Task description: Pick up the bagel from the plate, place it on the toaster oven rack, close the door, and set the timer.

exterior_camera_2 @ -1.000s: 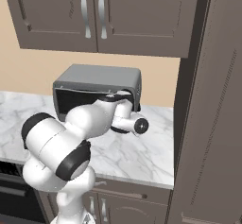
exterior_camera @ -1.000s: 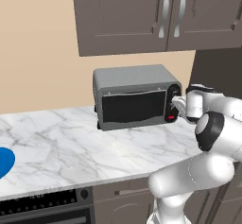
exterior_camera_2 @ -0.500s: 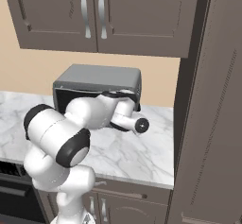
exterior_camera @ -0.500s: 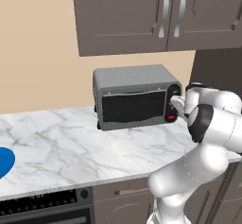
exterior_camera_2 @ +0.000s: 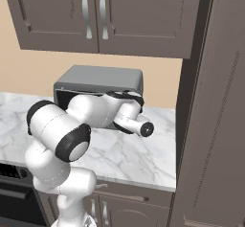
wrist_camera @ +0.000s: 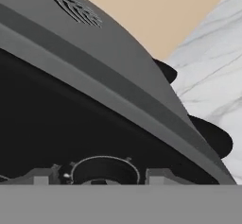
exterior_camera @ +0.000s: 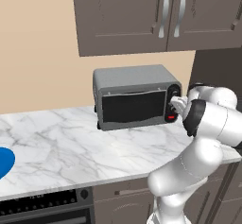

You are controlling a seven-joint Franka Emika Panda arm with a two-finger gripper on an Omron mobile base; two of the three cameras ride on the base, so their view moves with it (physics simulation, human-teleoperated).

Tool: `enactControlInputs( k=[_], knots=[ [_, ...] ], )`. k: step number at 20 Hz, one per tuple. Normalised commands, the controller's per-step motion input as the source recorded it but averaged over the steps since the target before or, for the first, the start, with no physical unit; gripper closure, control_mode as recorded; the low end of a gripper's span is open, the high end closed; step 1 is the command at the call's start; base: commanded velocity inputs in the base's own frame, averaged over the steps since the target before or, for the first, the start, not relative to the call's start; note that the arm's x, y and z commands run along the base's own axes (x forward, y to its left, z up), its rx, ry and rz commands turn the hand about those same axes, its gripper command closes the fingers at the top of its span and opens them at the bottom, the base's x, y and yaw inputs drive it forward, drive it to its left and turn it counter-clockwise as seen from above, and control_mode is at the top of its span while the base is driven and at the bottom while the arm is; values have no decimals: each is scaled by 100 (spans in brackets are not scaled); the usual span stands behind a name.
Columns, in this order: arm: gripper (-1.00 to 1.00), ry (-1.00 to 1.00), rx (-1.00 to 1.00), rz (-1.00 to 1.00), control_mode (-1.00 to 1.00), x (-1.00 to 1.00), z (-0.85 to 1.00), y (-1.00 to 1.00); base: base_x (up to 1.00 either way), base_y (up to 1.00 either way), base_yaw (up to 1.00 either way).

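Here, several doors (exterior_camera: 130,106), one plate (exterior_camera: 4,161).

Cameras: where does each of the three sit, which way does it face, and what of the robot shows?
Left base view: behind-left, facing the toaster oven with door shut; arm at lower right, tool at the knobs.
Right base view: behind-right; the arm covers the oven front.
Hand view: on the hand, close to a knob between the fingertips.
Both base views share oven, counter and cabinets.
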Motion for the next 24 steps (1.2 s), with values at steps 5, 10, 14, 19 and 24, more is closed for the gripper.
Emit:
enactControlInputs(
  k=[5, 10, 14, 19, 24],
  knots=[
    [100, 0, 2, 0, -100, 25, -2, 0, 0, 0, 0],
    [100, 0, 12, -3, -100, 8, -5, 0, 0, 0, 0],
    [100, 1, 24, -11, -100, 0, -10, 0, 0, 0, 0],
    [100, 4, 31, -18, -100, 0, -13, 0, 0, 0, 0],
    [100, 5, 38, -21, -100, 0, -11, 0, 0, 0, 0]
  ],
)
